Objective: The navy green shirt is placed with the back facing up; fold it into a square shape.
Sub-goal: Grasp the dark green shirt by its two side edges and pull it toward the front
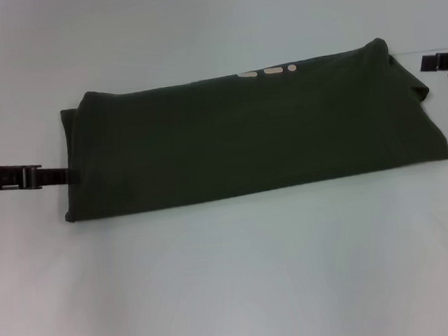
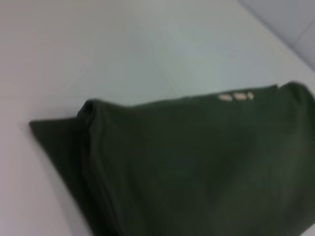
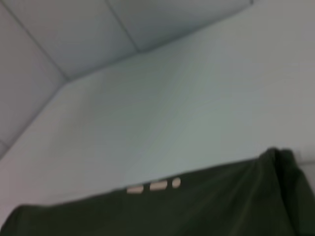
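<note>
Folded into a long band, the navy green shirt [image 1: 252, 133] lies flat on the white table [image 1: 235, 278]. Left gripper [image 1: 54, 176] hovers above its left edge; right gripper [image 1: 434, 62] sits just beside its far right corner. Finger states: cannot tell.

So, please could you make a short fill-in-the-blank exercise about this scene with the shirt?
1. The navy green shirt is folded into a long ____ band on the table.
2. The small marks at its far edge are ____ in colour.
3. The left gripper is at the shirt's ____ end.

Missing words: horizontal; cream; left
</note>
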Robot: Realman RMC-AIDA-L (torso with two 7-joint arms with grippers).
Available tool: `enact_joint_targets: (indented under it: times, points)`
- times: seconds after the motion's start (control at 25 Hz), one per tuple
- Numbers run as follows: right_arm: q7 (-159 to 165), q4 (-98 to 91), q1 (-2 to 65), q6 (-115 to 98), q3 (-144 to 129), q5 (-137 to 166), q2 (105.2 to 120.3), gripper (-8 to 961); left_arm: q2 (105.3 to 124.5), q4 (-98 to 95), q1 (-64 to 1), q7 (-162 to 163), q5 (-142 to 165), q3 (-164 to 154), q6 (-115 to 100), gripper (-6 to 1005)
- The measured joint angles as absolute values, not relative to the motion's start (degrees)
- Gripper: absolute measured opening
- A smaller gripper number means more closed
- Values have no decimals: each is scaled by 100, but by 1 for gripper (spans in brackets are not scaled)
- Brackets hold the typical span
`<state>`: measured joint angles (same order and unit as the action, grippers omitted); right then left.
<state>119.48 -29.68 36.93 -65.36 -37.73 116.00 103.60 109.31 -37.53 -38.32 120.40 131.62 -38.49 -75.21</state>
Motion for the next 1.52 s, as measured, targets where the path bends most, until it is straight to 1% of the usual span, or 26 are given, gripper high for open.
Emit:
enact_joint_targets:
  times: [0.16, 0.44, 0.64, 0.8, 1.04, 1.52]
  points:
    - [12470, -3138, 3836, -6728, -3776, 12233, 10329, 778, 10875, -3754, -3976, 12360, 13574, -3849, -7555, 540]
    - [12933, -3241, 3930, -6918, -3779, 12781, 10234, 778, 10847, -3757, -4017, 12462, 13804, -3832, -7556, 539]
    - [13062, -3327, 3930, -7002, -3778, 13020, 10223, 779, 10837, -3731, -4087, 12553, 13959, -3885, -7501, 540]
    - [13065, -3324, 3899, -6998, -3778, 13050, 10221, 779, 10891, -3675, -4152, 12643, 14144, -3916, -7302, 540]
    - [13039, -3301, 3900, -6988, -3778, 13063, 10221, 778, 10922, -3410, -4281, 12723, 14254, -4056, -7128, 540]
    - [13057, -3305, 3929, -6972, -3870, 13088, 10230, 779, 11135, -3227, -4337, 12883, 14402, -4430, -6477, 539]
